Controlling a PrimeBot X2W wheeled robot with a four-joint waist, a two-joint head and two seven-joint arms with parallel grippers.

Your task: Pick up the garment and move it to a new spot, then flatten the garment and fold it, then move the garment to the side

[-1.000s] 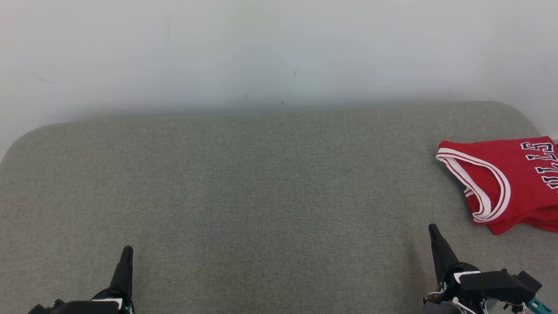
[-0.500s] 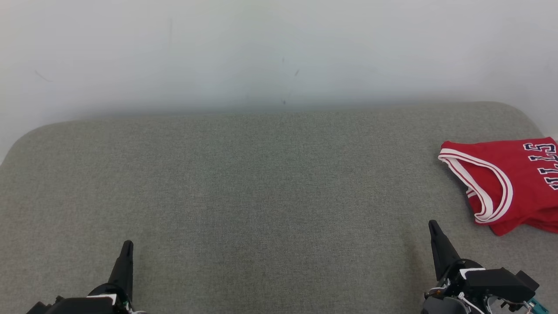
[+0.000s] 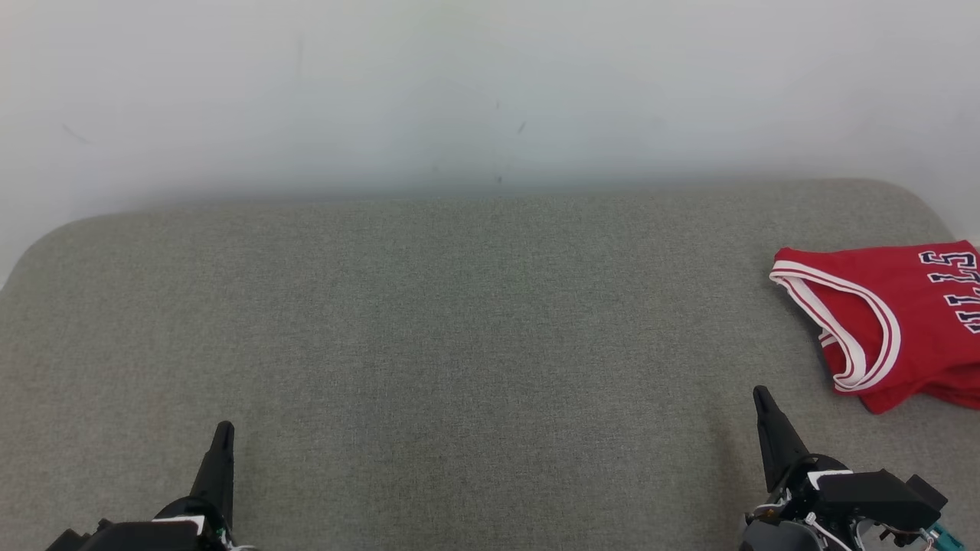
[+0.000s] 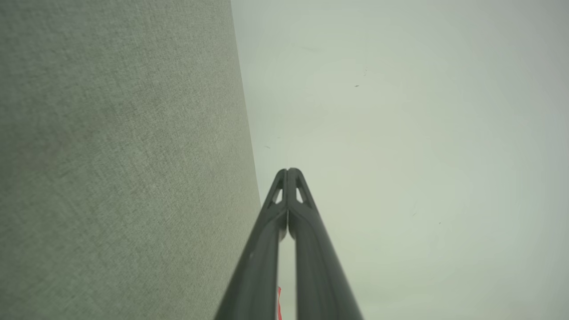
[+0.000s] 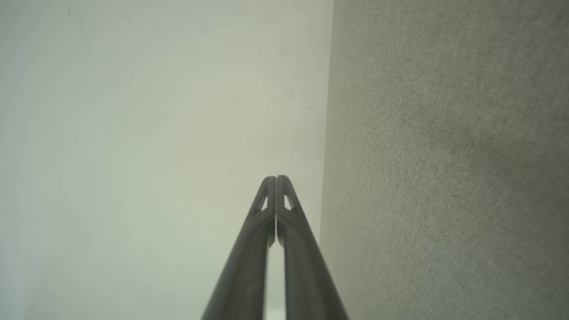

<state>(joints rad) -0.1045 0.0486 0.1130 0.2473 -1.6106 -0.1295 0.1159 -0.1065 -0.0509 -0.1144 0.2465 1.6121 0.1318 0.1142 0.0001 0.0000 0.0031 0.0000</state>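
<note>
- Red sleeveless garment [image 3: 903, 321] with white trim and dark letters: lying at the right edge of the head view, at middle height, on the grey cloth-covered table [image 3: 459, 321]; partly cut off by the frame edge.
- Looks stacked in several layers, with a white-edged armhole on top; probably folded already and set aside.
- Judged light, thin and very soft, with a rather smooth, slippery knit; no stiffness, so likely to droop and open out if lifted by one point only.
- Best taken at the doubled edges: one pinch at the lower corner, one at the upper corner beside the white trim, through all layers together, so as not to undo the stack.
- Not fragile; main risk: catching the top layer alone, or dragging it over the rough table cloth.
- Right pincer [image 3: 762, 398]: at lower right of the head view, near the garment but apart from it, below and left of its lower corner; closed tip to tip, holding nothing.
- Left pincer [image 3: 222, 432]: at lower left, well apart from the garment; also closed and empty.
- In both wrist views, fingers [image 4: 262, 240] pressed together at the tips, with bare table on one side and pale wall [image 3: 490, 92] behind.
</note>
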